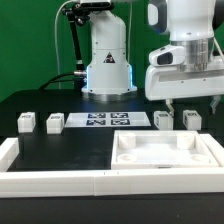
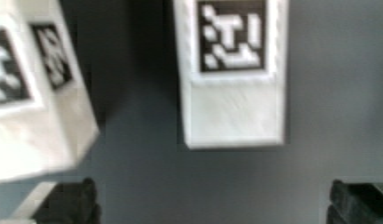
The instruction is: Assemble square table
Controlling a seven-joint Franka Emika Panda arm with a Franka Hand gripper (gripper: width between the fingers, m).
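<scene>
Claw (image 1: 193, 102) wide open, empty, above small white tagged plastic post (image 2: 232, 95) on black surface (image 1: 70, 142). Likely leg-pickup step. Next: descend, straddle post, close.

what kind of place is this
Most likely a robotics lab bench: a white robot arm stands at a black table, with a marker board and tagged white posts laid out in front of it.

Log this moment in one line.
gripper: open, empty | post: loose, untouched | slab: rimmed face up, no posts attached
</scene>
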